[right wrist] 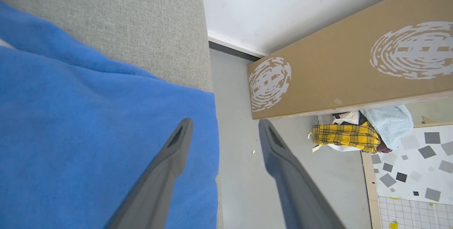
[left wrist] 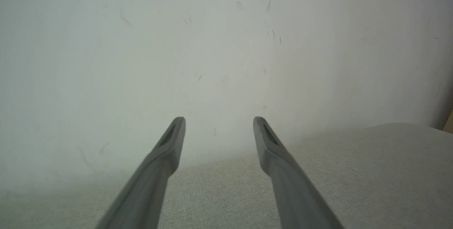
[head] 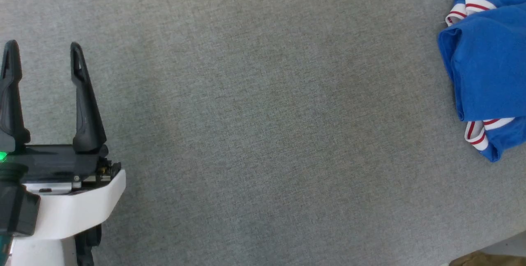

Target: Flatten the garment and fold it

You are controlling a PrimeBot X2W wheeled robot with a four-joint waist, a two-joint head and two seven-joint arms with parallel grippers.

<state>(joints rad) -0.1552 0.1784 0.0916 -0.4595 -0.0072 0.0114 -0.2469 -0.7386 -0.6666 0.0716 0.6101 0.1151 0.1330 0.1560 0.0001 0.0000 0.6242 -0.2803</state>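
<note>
The garment (head: 487, 72), bright blue with red-and-white striped trim, lies folded over itself at the far right of the grey cloth surface (head: 263, 134), partly cut off by the picture's edge. In the right wrist view its blue cloth (right wrist: 88, 133) reaches the surface's edge. My right gripper (right wrist: 224, 124) hangs above that edge, open, with nothing between its fingers. My left gripper (head: 44, 54) stands open at the lower left of the head view, far from the garment. In the left wrist view the left gripper (left wrist: 219, 122) points at a pale wall.
Beside the grey surface's edge lies bare floor (right wrist: 244, 172). A long brown cardboard box (right wrist: 354, 66) leans there, with a pile of clothes (right wrist: 357, 133), one yellow plaid, under it. A white wall (left wrist: 212, 45) stands behind the surface.
</note>
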